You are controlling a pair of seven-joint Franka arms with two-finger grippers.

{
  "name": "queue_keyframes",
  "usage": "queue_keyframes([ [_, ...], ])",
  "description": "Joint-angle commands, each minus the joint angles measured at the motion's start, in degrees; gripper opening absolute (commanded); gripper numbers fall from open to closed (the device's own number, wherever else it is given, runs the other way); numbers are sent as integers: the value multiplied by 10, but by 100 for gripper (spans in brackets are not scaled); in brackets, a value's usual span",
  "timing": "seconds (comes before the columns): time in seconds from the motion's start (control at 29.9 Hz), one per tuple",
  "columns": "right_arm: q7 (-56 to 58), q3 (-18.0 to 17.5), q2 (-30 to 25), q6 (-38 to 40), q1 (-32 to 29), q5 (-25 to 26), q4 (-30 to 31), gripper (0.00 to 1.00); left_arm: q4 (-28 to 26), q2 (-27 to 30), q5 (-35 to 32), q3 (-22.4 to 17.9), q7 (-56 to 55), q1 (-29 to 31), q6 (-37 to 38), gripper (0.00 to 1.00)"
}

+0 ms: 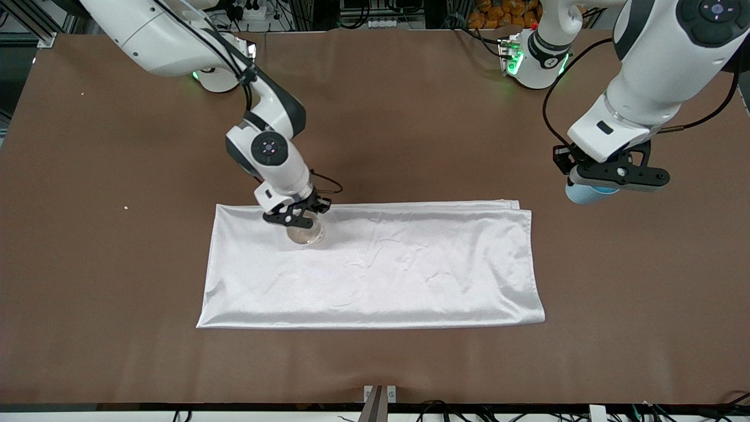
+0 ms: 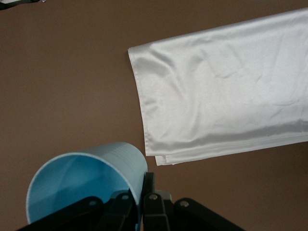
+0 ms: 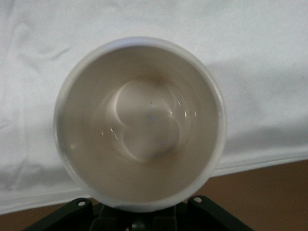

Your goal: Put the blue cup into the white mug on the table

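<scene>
The white mug (image 1: 306, 234) is held above the white cloth near its edge farthest from the front camera, toward the right arm's end. My right gripper (image 1: 297, 220) is shut on its rim. In the right wrist view the mug's cream inside (image 3: 139, 120) is empty and its rim hides my right gripper's (image 3: 139, 220) fingers. My left gripper (image 1: 593, 186) is shut on the rim of the blue cup (image 1: 585, 194), one finger inside and one outside. It holds the cup (image 2: 86, 183) tilted above the bare table (image 1: 410, 117), off the cloth's end.
A shiny white rectangular cloth (image 1: 410, 269) lies flat on the brown table's middle; its end (image 2: 221, 86) shows in the left wrist view and it lies under the mug (image 3: 269, 48). Bare brown table surrounds it. The arm bases stand along the edge farthest from the front camera.
</scene>
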State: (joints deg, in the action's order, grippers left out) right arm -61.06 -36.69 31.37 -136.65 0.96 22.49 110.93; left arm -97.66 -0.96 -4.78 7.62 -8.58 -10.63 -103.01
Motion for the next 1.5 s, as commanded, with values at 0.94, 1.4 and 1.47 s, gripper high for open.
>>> queue_keyframes([
  [0.94,-398,-50,7,23,240,138,4,0,-11,23,19,1,-8,1,26,0],
  [1.4,-444,-22,73,21,255,222,-22,0,-12,22,20,0,-9,2,26,0],
  [1.47,-454,-20,77,21,259,232,-21,0,-12,22,20,1,-9,2,26,0],
])
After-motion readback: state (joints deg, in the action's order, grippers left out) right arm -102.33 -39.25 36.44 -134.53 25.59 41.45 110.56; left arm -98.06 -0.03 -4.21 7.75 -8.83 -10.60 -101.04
